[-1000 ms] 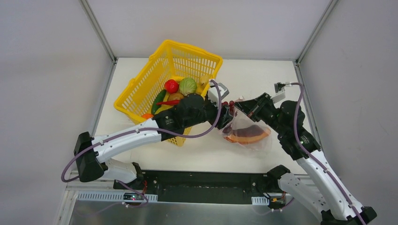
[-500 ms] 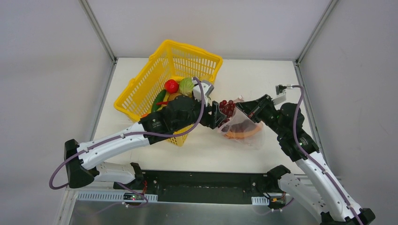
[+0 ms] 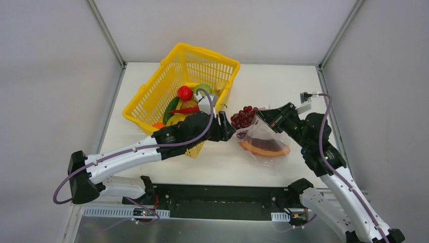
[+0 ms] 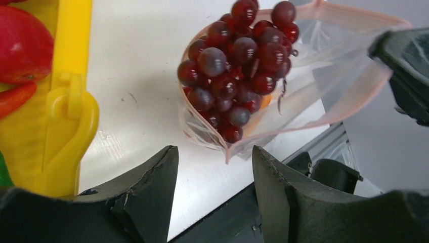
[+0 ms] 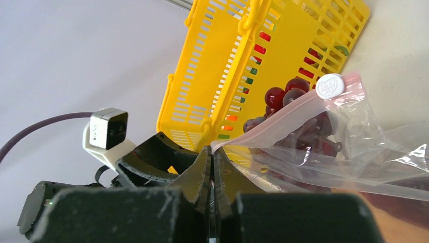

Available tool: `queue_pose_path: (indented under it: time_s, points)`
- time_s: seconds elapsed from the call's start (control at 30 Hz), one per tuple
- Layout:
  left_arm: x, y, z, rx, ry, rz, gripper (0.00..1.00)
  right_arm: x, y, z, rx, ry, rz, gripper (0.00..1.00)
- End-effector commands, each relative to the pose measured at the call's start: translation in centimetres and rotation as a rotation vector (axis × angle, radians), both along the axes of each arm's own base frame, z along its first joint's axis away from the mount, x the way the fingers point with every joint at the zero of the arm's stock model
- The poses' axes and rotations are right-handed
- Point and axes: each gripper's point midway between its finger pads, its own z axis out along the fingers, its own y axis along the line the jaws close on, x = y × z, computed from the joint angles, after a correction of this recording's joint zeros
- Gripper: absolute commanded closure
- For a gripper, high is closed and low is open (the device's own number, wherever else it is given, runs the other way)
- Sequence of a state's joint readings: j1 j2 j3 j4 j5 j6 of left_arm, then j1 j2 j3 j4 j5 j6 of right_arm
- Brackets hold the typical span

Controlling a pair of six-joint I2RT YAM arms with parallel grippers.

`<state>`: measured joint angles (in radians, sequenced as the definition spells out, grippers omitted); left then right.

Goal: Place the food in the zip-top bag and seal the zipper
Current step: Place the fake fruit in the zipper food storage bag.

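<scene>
The clear zip-top bag lies right of centre with the dark-red melon slice inside. A bunch of purple grapes sits in the bag's open mouth, its top sticking out. It shows close up in the left wrist view. My left gripper is open and empty just left of the grapes. My right gripper is shut on the pink zipper strip and holds the mouth edge up. A white slider sits on the strip.
The yellow lattice basket stands at the back left, touching my left arm. It holds a red tomato, a green cabbage and other toy food. The table's right edge and frame post lie beyond the bag.
My left gripper has left the grapes in the bag's mouth and drawn back to the left, open. The bag has shifted slightly. My right gripper keeps its hold.
</scene>
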<state>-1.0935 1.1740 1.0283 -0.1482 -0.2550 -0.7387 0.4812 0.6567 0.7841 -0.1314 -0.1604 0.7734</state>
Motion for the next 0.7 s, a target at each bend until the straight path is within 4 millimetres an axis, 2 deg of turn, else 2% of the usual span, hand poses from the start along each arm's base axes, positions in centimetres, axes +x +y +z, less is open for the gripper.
queue_pose_path:
  time_s: [0.0, 0.23, 0.27, 0.3, 0.33, 0.43, 0.53, 0.67]
  points:
    - [1.6, 0.4, -0.7, -0.029, 0.019, 0.140, 0.45, -0.3, -0.4, 3.3, 0.046, -0.109, -0.004, 1.00]
    - [2.8, -0.2, -1.6, 0.031, 0.011, 0.171, 0.46, -0.7, -0.3, 3.3, 0.042, -0.116, 0.009, 1.00]
    - [2.9, -0.4, -1.7, 0.036, 0.012, 0.169, 0.49, -0.7, -0.2, 3.3, 0.040, -0.116, 0.014, 1.00]
    - [2.8, -0.7, -1.8, 0.037, 0.010, 0.156, 0.59, -0.7, -0.2, 3.3, 0.039, -0.116, 0.016, 1.00]
    - [2.8, -0.9, -1.9, 0.038, 0.008, 0.148, 0.64, -0.7, -0.2, 3.3, 0.039, -0.117, 0.017, 1.00]
    - [2.7, -1.3, -2.3, 0.038, 0.015, 0.133, 0.69, -0.7, -0.2, 3.3, 0.035, -0.116, 0.014, 1.00]
    - [2.7, -1.5, -2.3, 0.046, 0.007, 0.116, 0.84, -0.7, -0.1, 3.3, 0.029, -0.119, 0.021, 1.00]
    - [2.5, -2.1, -1.8, 0.037, -0.015, 0.078, 0.97, -0.7, 0.1, 3.0, 0.023, -0.111, 0.034, 1.00]
